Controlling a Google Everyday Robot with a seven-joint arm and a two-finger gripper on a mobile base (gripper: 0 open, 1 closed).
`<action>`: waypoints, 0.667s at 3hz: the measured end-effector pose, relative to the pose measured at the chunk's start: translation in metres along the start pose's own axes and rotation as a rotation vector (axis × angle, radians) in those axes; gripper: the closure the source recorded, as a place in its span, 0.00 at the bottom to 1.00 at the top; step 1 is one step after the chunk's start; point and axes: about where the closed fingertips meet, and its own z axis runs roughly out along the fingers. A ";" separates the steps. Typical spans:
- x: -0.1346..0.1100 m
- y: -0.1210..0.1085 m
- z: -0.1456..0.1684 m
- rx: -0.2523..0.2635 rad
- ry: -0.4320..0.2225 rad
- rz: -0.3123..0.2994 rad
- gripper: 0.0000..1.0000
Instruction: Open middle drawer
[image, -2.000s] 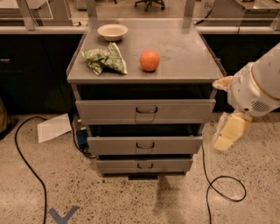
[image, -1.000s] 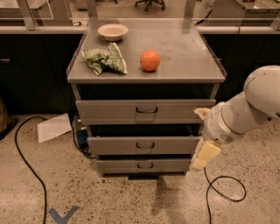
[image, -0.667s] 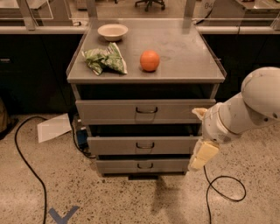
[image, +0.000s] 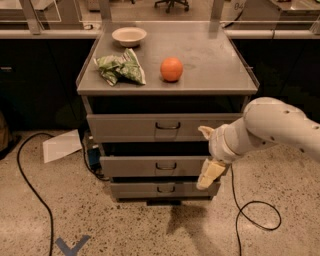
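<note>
The approach step is in hand: the gripper (image: 204, 158), fingers spread and holding nothing, hangs before the right edge of the middle drawer (image: 131, 166), so next it must, I judge, move left to the centre handle (image: 162, 165) and close on it.

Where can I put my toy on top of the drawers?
The right half of the top, past the orange, is bare. The left is crowded: bowl, green bag. The gripper hangs by the middle drawer's right end.
</note>
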 end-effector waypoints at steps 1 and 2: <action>0.007 -0.011 0.036 0.010 -0.025 -0.018 0.00; 0.024 -0.020 0.076 -0.001 -0.013 -0.016 0.00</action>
